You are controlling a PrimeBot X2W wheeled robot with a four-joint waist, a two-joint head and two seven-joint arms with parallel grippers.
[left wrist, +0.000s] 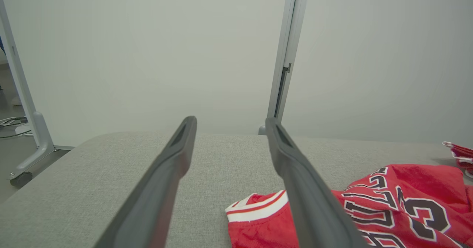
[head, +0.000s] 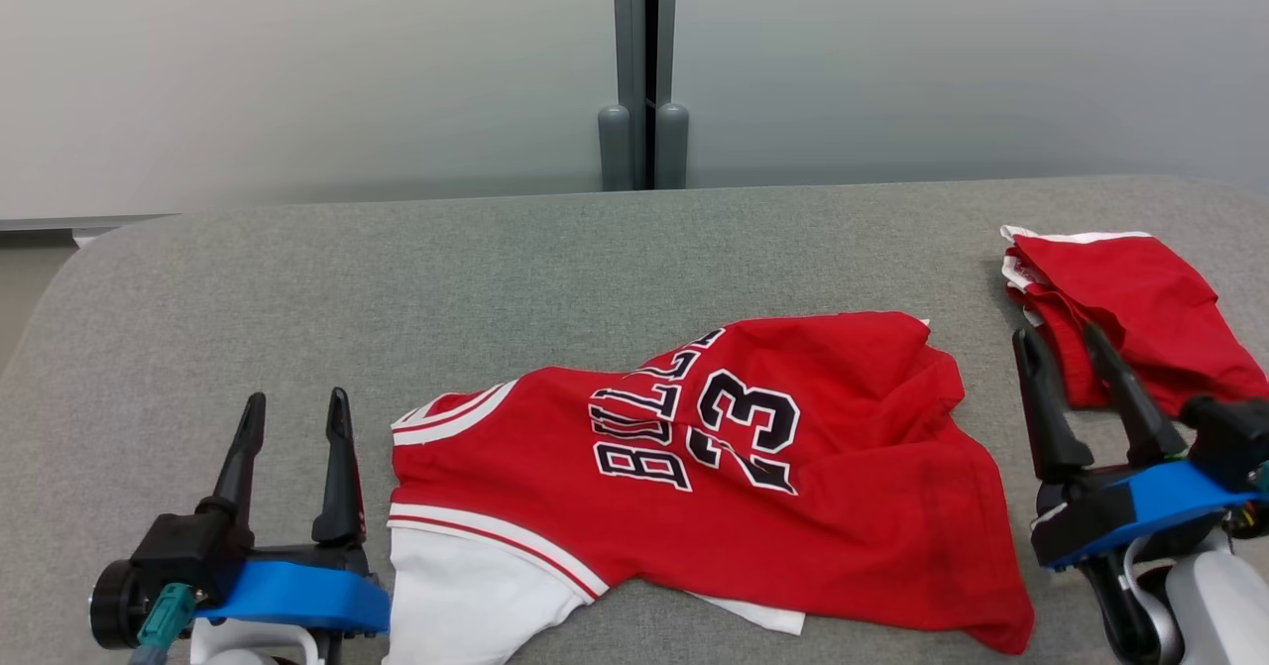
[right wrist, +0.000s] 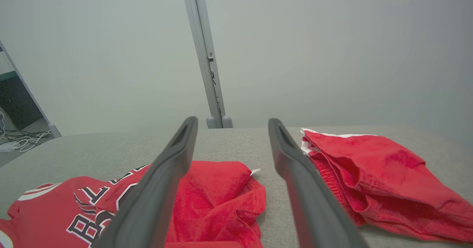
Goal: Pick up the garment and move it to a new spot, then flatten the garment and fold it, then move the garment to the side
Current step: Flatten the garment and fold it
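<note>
Garment 1: red sleeveless jersey with white-and-red striped trim and black, white-edged "BULLS 23" lettering. It lies crumpled in the lower centre of the head frame, on the grey fabric-covered bench. The lettering is turned sideways, running up the frame. The right half is bunched into folds, and white fabric shows along its lower-left edge. In the left wrist frame the jersey sits at lower right; in the right wrist frame it sits at lower left to centre.

Garment 2: smaller red cloth piece with white edging, loosely folded. It is at the right edge of the head frame, apart from the jersey with a strip of bare bench between them. It shows at centre right of the right wrist frame and at the far right edge of the left wrist frame.

Right tool: lower right of the head frame, fingers spread, gripping nothing. It stands just in front of the folded piece. Through its own camera, the gap shows bench and a corner of the jersey.

Left tool: lower left of the head frame, fingers spread and empty, just beside the jersey's striped trim. Its own view shows bare bench between the fingers.

Background: pale frosted wall panels joined by a grey vertical post at top centre.
</note>
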